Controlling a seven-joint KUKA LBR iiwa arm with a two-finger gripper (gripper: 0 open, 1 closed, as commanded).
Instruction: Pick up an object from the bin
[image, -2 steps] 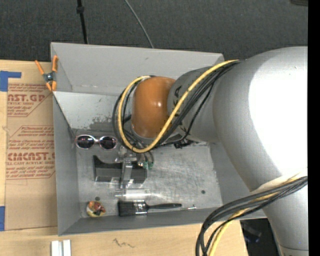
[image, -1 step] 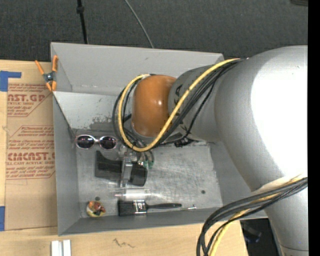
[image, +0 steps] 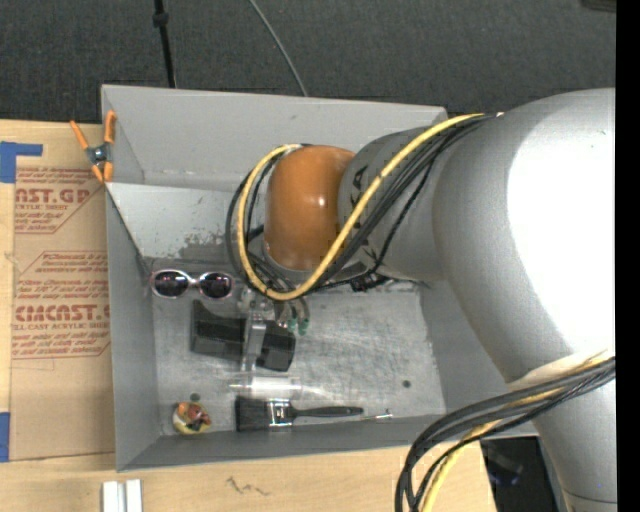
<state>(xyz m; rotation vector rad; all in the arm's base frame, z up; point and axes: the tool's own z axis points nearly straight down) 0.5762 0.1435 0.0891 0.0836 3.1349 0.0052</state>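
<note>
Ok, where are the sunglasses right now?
In the camera view, the sunglasses lie at the floor's left, at the foot of the far wall of the bin, just above a black block.

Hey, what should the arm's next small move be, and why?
Probably ease straight down: the gripper sits over the black boxy object at the left middle of the bin, and the sunglasses lie close by, so a sideways shift could snag them.

Dark grey floor (image: 420, 45) lies beyond, crossed by a thin black cable (image: 164, 42).
</note>
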